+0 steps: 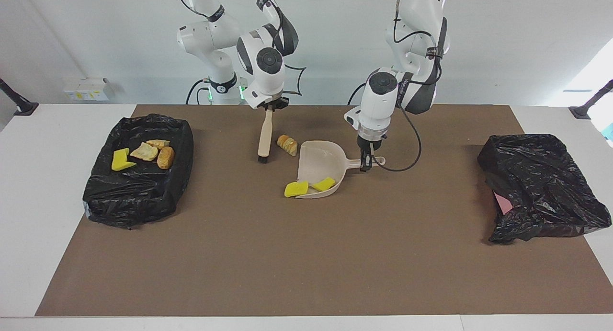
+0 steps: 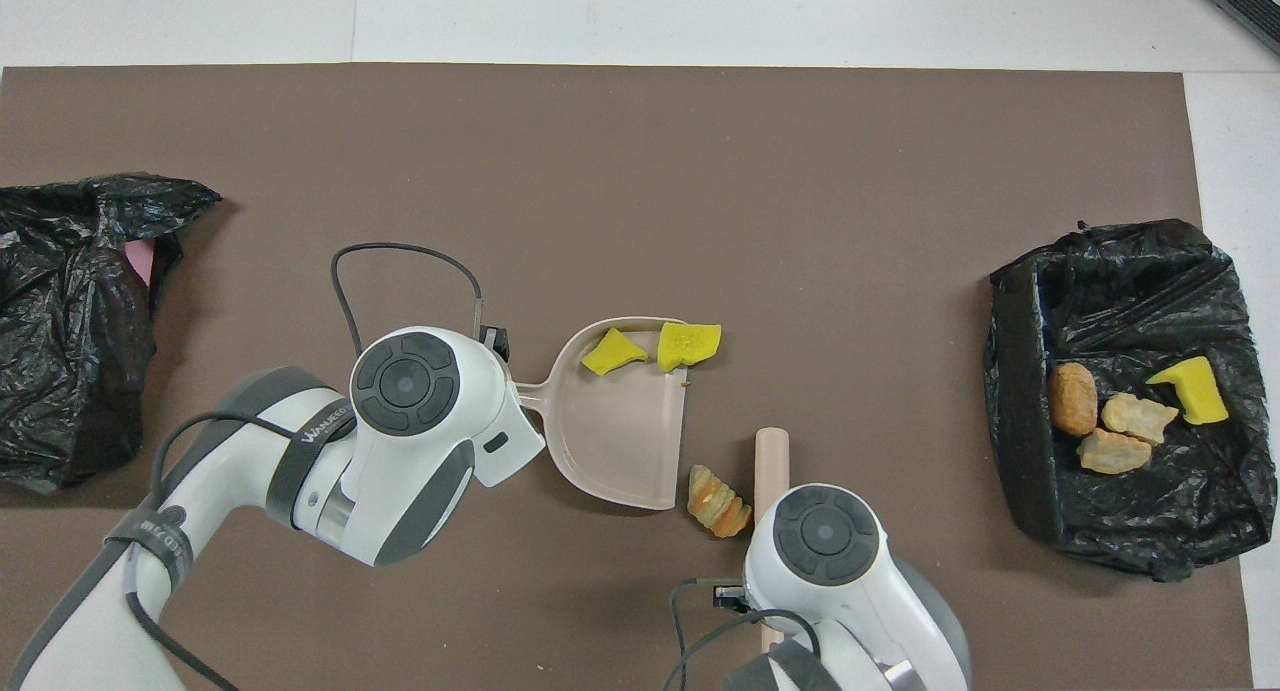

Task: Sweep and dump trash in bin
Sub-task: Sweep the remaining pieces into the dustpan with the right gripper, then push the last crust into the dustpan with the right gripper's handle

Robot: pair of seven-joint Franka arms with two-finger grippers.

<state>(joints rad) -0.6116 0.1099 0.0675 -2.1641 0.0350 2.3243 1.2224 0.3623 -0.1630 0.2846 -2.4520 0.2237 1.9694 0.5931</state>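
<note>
My left gripper [image 1: 366,161] is shut on the handle of the beige dustpan [image 1: 320,164], which lies mid-table. One yellow wedge of trash [image 1: 324,184] lies in the pan. A second wedge [image 1: 296,189] sits at the pan's open lip. My right gripper [image 1: 268,107] is shut on the brush [image 1: 263,138], which hangs bristles down over the mat. The brush is beside a golden-brown lump [image 1: 288,144] toward the right arm's end. That lump [image 2: 718,498] lies just outside the pan [image 2: 620,441]. From above, both hands are hidden under their wrists.
The black-lined bin [image 1: 184,151] at the right arm's end holds several trash pieces, one yellow wedge [image 2: 1190,389] and bread-like lumps [image 2: 1110,433]. A crumpled black bag [image 1: 541,187] over something pink lies at the left arm's end. A cable loops by the dustpan handle.
</note>
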